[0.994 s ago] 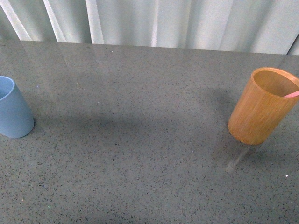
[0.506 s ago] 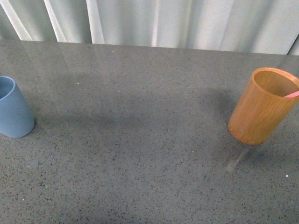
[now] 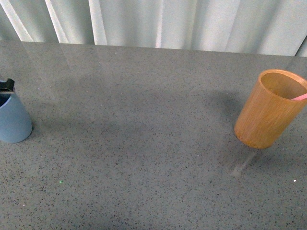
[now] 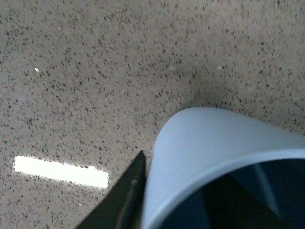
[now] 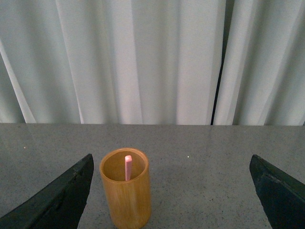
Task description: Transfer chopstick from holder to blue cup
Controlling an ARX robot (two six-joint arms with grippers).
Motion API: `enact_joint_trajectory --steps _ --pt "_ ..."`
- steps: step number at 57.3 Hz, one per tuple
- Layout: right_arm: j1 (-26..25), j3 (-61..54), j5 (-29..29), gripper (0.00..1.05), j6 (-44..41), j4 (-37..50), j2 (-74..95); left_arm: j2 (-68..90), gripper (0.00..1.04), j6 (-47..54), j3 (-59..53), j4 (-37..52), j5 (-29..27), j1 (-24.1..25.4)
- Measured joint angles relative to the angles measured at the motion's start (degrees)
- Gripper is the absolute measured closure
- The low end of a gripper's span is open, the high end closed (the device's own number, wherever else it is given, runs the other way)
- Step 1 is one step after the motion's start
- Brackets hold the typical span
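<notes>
At the desk's left edge: the blue cup (image 3: 13, 120) stands on the grey speckled desk (image 3: 144, 158), partly cut off by the front view's border.
Left claw: we see its dark tip (image 3: 7, 86) at the blue cup's rim.
Left claw, wrist view: one dark finger (image 4: 125, 195) lies against the outside of the cup wall (image 4: 214, 152). A dark shape shows inside the cup. We cannot tell whether the claw is clamped on the wall or merely straddles it.
Holder: the holder (image 3: 269, 109) stands upright on the right side of the desk, well apart from the blue cup.
Chopstick: the chopstick (image 5: 127, 168) is inside the holder. We note its pink end at the rim (image 3: 300, 97).
Right claw: the right claw (image 5: 170, 160) is spread wide apart and holds nothing. The holder (image 5: 125, 191) sits ahead of it, nearer one finger (image 5: 62, 200) than the other.
Background: a white curtain (image 3: 158, 21) hangs behind the desk.
</notes>
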Motion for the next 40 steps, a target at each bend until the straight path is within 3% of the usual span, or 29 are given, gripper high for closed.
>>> enact_joint_trajectory --steps 11,25,40 --pt "0.00 0.00 0.00 0.10 0.00 0.00 0.00 -1.31 1.02 -2.99 0.17 -4.35 0.35 -4.13" --pt "0.00 0.00 0.00 0.10 0.00 0.00 0.00 -7.82 1.01 -8.52 0.17 -10.86 2.23 -12.83" --pt "0.00 0.00 0.00 0.10 0.00 0.00 0.00 -5.49 1.01 -16.55 6.38 -13.57 2.12 -28.94"
